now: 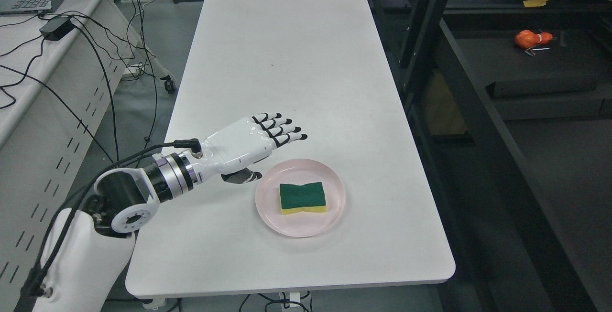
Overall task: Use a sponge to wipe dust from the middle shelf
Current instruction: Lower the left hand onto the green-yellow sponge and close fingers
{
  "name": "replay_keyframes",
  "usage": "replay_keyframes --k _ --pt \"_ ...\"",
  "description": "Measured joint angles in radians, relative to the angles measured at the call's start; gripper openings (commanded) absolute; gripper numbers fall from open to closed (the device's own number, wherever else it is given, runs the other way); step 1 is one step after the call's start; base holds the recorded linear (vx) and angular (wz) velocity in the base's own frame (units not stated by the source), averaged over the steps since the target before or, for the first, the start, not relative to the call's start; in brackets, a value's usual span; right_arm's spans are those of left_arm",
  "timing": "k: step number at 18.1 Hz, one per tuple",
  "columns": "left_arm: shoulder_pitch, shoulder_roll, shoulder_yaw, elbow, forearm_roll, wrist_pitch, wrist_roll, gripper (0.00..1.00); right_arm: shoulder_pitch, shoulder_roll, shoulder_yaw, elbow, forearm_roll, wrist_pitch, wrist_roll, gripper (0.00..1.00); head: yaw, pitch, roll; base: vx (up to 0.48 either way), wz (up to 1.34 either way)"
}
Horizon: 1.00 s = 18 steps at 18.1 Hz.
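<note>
The waisted green-topped yellow foam sponge (302,198) sits in the middle of the round pink plastic plate (270,209) on the white bench (287,63). It looks light and squishy, so I'd pinch its narrow waist. The left hand (253,142), just left of the plate, is open and empty.

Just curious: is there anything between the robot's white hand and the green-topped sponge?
Only the rim of the round pink plate holding the green-and-yellow sponge; the head view shows the open left hand beside it.
</note>
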Motion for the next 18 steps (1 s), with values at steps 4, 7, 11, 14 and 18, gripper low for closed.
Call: replay_keyframes --k 4,7,11,14,18 --pt "-0.038 0.015 -0.094 0.012 -0.083 -0.003 -0.004 0.91 0.000 0.000 0.000 0.000 0.000 0.000 0.000 1.00 0.0000 0.000 0.000 0.000 0.00" --pt "-0.057 0.011 -0.165 0.024 -0.130 -0.004 -0.005 0.91 0.000 0.000 0.000 0.000 0.000 0.000 0.000 1.00 0.0000 0.000 0.000 0.000 0.00" --pt "-0.069 -0.005 -0.236 0.048 -0.183 -0.021 -0.006 0.86 0.000 0.000 0.000 0.000 0.000 0.000 0.000 1.00 0.0000 0.000 0.000 0.000 0.00" --pt "-0.073 -0.017 -0.269 0.066 -0.201 -0.035 -0.007 0.83 0.000 0.000 0.000 0.000 0.000 0.000 0.000 1.00 0.0000 0.000 0.000 0.000 0.00" --pt "-0.074 -0.030 -0.301 0.083 -0.214 -0.042 -0.022 0.70 0.000 0.000 0.000 0.000 0.000 0.000 0.000 1.00 0.0000 0.000 0.000 0.000 0.00"
